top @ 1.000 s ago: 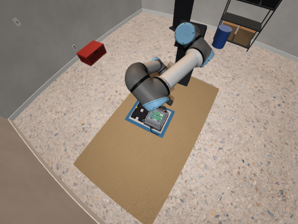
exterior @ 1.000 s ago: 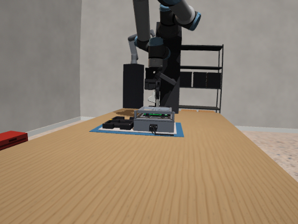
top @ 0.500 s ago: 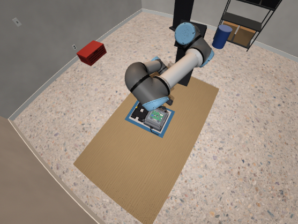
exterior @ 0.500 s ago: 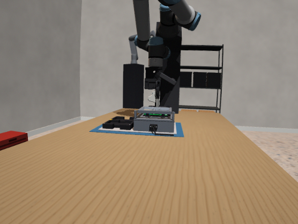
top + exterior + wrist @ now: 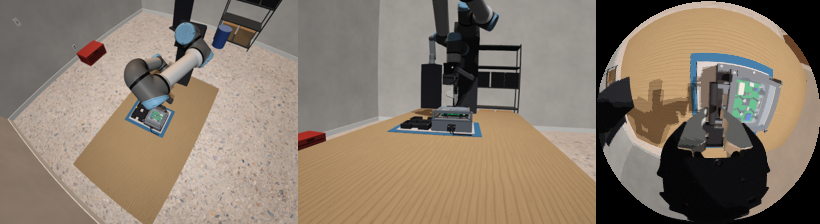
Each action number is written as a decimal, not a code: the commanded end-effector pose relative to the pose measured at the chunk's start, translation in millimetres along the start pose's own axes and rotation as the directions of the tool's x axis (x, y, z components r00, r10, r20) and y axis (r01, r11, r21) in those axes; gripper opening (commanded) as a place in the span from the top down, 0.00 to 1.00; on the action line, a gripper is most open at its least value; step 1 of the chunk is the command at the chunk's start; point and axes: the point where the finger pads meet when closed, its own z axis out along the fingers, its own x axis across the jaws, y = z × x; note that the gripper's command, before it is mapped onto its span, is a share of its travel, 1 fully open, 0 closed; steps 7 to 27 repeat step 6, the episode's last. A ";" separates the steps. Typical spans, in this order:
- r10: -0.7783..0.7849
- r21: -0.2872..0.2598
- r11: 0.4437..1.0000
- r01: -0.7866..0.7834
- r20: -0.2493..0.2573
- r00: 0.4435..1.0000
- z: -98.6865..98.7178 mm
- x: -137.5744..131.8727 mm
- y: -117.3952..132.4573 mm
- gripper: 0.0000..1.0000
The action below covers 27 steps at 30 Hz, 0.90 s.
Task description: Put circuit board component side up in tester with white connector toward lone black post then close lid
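The green circuit board (image 5: pixel 157 116) (image 5: pixel 452 114) (image 5: pixel 748 103) lies flat inside the grey tester (image 5: pixel 155 124) (image 5: pixel 452 125) (image 5: pixel 768 95), component side up. The tester's clear lid (image 5: pixel 452 109) lies down over it. The black tray (image 5: pixel 139 113) (image 5: pixel 417 124) stands empty to the left of the tester. My gripper (image 5: pixel 454 103) (image 5: pixel 712 108) hangs above the tester's back edge, clear of the lid. Its fingers are shut with nothing between them. In the top view the arm hides most of the gripper.
Tester and tray stand on a blue and white mat (image 5: pixel 165 134) (image 5: pixel 477 133) on the wooden table (image 5: pixel 134 166) (image 5: pixel 448 174). A black cable (image 5: pixel 452 129) leaves the tester's front. The robot's black pedestal (image 5: pixel 469 88) stands behind.
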 end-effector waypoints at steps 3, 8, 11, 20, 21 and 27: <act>0.000 0.000 1.000 0.000 -0.001 1.000 -11.8 0.3 0.1 0.87; 0.000 0.000 1.000 0.000 -0.001 1.000 -11.8 0.3 0.1 0.87; 0.000 0.000 1.000 0.000 -0.001 1.000 -11.8 0.3 0.1 0.87; 0.000 0.000 1.000 0.000 -0.001 1.000 -11.8 0.3 0.1 0.87; 0.000 0.000 1.000 0.000 -0.001 1.000 -11.8 0.3 0.1 0.87; 0.000 0.000 1.000 0.000 -0.001 1.000 -11.8 0.3 0.1 0.87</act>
